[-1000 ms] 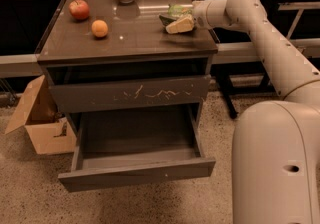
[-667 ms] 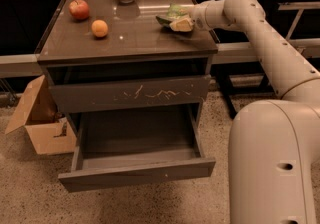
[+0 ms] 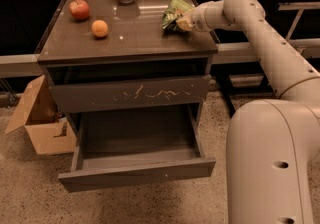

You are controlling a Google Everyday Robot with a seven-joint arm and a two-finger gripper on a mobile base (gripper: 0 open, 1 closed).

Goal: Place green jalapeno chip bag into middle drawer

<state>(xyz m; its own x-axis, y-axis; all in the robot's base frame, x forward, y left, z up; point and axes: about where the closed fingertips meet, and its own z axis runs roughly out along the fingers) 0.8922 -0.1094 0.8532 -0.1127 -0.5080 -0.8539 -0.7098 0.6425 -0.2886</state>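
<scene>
Gripper [image 3: 184, 20] at the right rear of the cabinet top [image 3: 130, 40], my fingers [image 3: 187, 24] clamped on the right edge of the green jalapeno chip bag [image 3: 174, 12], judged light, crinkly, crushable: best held by its seam

Dim warm light — tabletop [image 3: 131, 32] glare beside the tool [image 3: 183, 21] gripping the green jalapeno chip bag [image 3: 173, 12].

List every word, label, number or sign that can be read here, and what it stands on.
No text is readable.
Pale print on the green jalapeno chip bag, at the tool on the right of the cabinet top: too blurred.
Dark mark on the cardboard box: illegible.
Front of the middle drawer: one pale dot, no text.
</scene>
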